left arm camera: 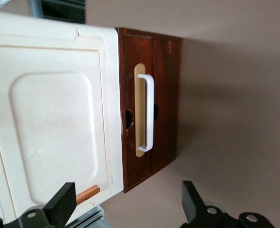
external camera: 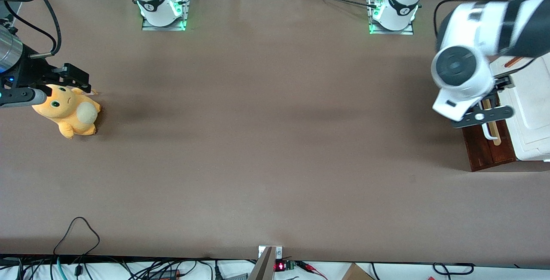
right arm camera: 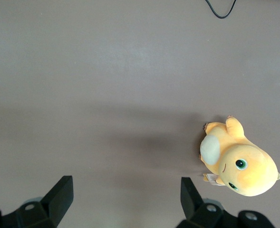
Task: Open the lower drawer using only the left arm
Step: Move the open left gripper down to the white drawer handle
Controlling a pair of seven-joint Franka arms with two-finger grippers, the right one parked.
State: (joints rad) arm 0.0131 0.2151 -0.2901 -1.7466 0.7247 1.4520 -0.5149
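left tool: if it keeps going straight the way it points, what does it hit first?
Most likely the upper drawer front, near its white loop handle. The open left tool hangs above it, apart, fingers straddling the drawer front and the white cabinet top edge. Depth is unclear.

Glossy white left arm [external camera: 462, 71], black bands, black end effector [left arm camera: 128, 206].

Dark red-brown upper drawer [left arm camera: 151, 111] w/ white loop handle [left arm camera: 148, 114], under white cabinet top; left arm [external camera: 468, 63] above.

A wide brown table [external camera: 266, 142] lies evenly lit, with cables [external camera: 77, 245] along its near edge.
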